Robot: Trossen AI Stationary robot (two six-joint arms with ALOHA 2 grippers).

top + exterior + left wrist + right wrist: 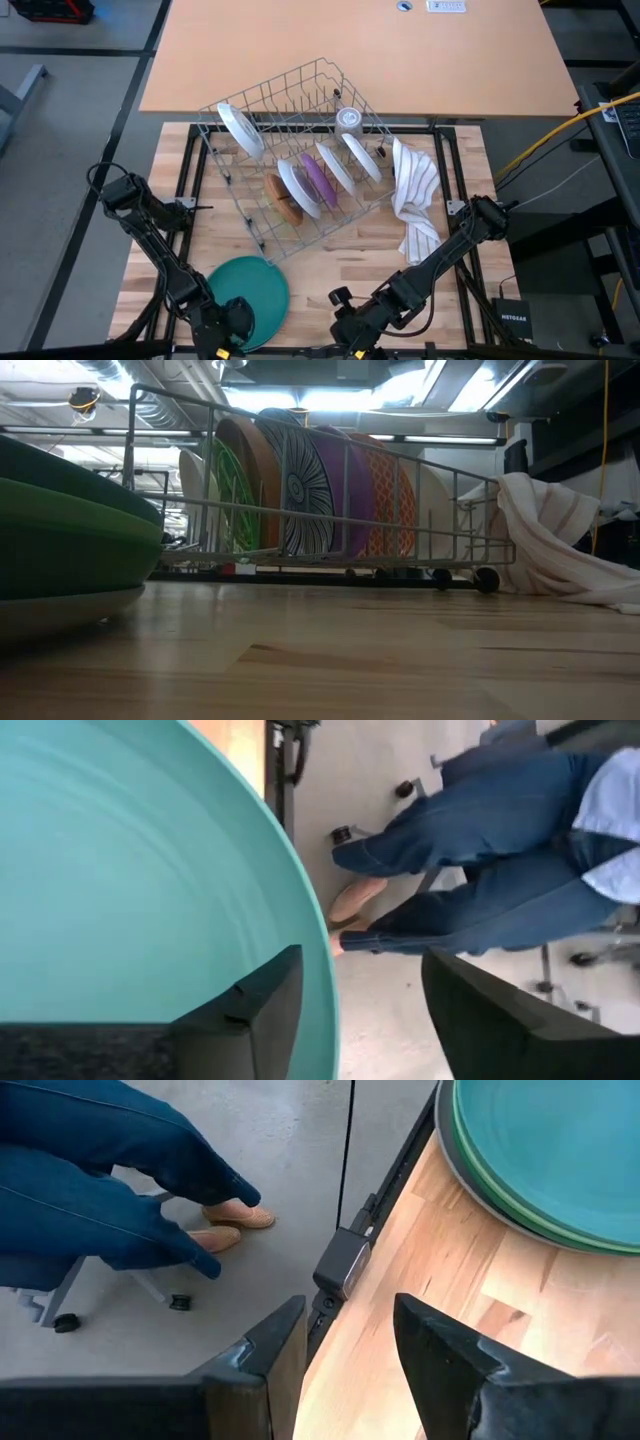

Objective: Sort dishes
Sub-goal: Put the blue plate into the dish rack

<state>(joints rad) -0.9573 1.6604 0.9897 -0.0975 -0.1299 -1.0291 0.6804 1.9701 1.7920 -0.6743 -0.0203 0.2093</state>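
From above, the teal plate (246,288) tops a stack at the surface's near-left corner, the left claw (222,330) at its near rim. The wire rack (290,160) stands mid-surface holding upright dishes (318,180), a striped cloth (412,195) beside it. The right claw (350,335) waits at the near edge.

At surface level, green plates (70,545) lie under the teal one, likely sorted by size.

The left wrist view shows its jaws parted, straddling the teal rim; whether they grip it I cannot tell.

The right wrist view shows parted, empty fingers
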